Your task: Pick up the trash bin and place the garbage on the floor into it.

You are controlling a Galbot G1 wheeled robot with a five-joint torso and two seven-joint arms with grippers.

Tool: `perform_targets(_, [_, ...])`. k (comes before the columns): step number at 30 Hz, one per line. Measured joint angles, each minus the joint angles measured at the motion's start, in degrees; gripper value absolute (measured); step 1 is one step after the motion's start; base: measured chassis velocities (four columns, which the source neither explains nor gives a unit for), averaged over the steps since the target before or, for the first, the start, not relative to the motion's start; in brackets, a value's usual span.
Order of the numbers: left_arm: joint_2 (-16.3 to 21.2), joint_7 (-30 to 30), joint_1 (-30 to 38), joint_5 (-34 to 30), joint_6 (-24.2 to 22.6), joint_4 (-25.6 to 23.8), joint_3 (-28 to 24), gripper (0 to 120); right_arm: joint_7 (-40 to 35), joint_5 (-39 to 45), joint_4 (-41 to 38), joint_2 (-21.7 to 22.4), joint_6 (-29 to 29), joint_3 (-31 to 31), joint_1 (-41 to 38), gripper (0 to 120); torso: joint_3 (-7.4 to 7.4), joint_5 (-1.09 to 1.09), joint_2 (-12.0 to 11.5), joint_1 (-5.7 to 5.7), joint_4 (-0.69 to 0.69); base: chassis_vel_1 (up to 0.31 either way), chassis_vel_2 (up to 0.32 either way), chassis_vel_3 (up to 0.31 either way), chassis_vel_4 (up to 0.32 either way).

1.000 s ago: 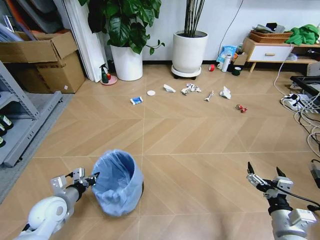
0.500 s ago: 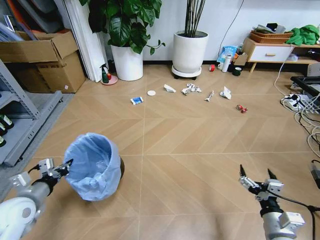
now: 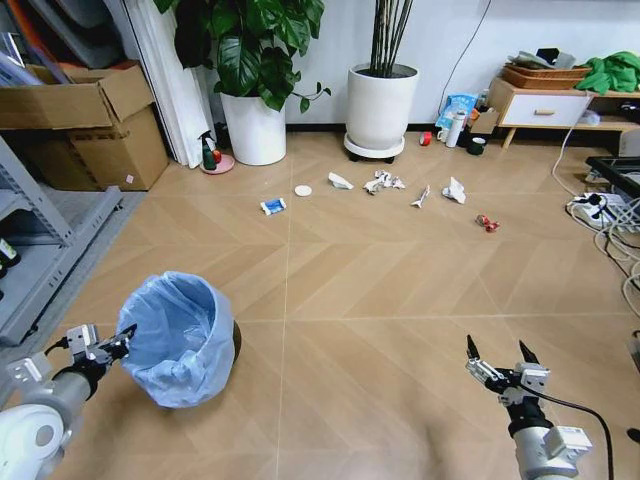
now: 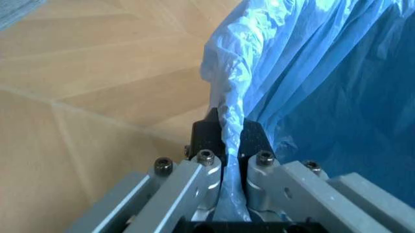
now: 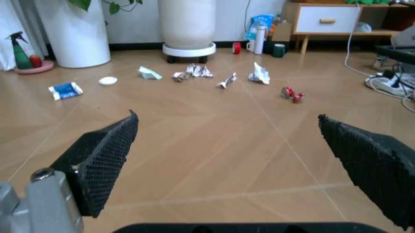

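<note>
Currently the trash bin [image 3: 180,338] sits tilted at lower left, apparently lifted off the floor [image 3: 380,270], well apart from the garbage [image 3: 385,180] strewn near the far pots. Keep the bin mouth upward during carry. The left gripper [image 4: 227,145] pinches the blue liner rim, a detail confirmed by the left wrist view. The right gripper [image 5: 227,141] hovers spread and empty.
</note>
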State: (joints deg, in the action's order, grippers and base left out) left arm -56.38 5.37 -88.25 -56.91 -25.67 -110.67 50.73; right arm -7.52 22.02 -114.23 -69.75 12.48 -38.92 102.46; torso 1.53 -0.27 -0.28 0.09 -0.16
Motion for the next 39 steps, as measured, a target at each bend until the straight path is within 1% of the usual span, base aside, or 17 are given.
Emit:
perform_targets(4, [0.0, 0.2, 0.1, 0.0, -0.1, -0.1, -0.1, 0, 0.1, -0.2, 0.2, 0.0, 0.3, 0.0, -0.1, 100, 0.01, 0.02, 0.0, 0.0, 0.01, -0.216, 0.258, 0.201, -0.262])
perform_targets(6, [0.0, 0.4, 0.2, 0.0, -0.1, -0.1, -0.2, 0, 0.1, -0.7, 0.5, -0.1, 0.6, 0.0, -0.3, 100, 0.01, -0.02, 0.0, 0.0, 0.01, -0.194, 0.306, 0.196, -0.284])
perform_targets(9, [0.0, 0.5, 0.2, 0.0, -0.2, -0.1, -0.3, 0, 0.1, -1.0, 0.6, -0.1, 0.8, 0.1, -0.4, 100, 0.01, 0.02, 0.0, 0.01, 0.02, -0.161, 0.255, 0.161, -0.236])
perform_targets(10, [0.0, 0.5, 0.3, 0.0, -0.2, -0.1, -0.3, 0, 0.2, -1.0, 0.7, -0.2, 0.9, 0.1, -0.4, 100, 0.01, -0.02, 0.0, 0.01, 0.01, -0.133, 0.245, 0.135, -0.233])
perform_targets(12, [0.1, 0.6, 0.4, 0.0, -0.2, -0.1, -0.5, 0, 0.2, -1.0, 0.8, -0.2, 1.0, 0.1, -0.5, 100, 0.0, 0.01, 0.0, 0.0, 0.02, -0.129, 0.244, 0.133, -0.227])
perform_targets(25, [0.0, 0.7, 0.9, 0.0, -0.3, 0.0, -0.9, 0, 0.2, -1.0, 1.1, -0.1, 1.3, -0.1, -0.7, 100, 0.0, 0.01, 0.0, 0.0, 0.02, -0.126, 0.195, 0.135, -0.208])
perform_targets(27, [0.0, 0.7, 0.9, 0.0, -0.3, 0.0, -0.9, 0, 0.2, -1.0, 1.1, -0.1, 1.3, -0.1, -0.7, 100, 0.0, 0.0, 0.0, 0.0, -0.01, -0.145, 0.225, 0.142, -0.246])
perform_targets(32, [0.0, 0.9, 1.0, 0.0, -0.4, 0.0, -1.1, 0, 0.2, -1.0, 1.2, -0.1, 1.3, -0.1, -1.0, 100, 0.0, 0.0, 0.0, 0.0, 0.02, -0.115, 0.242, 0.128, -0.243])
perform_targets(39, [0.0, 0.9, 1.1, 0.0, -0.5, 0.1, -1.1, 0, 0.2, -0.9, 1.4, 0.0, 1.4, -0.1, -1.0, 100, -0.01, -0.01, 0.0, 0.0, 0.02, -0.092, 0.255, 0.103, -0.246])
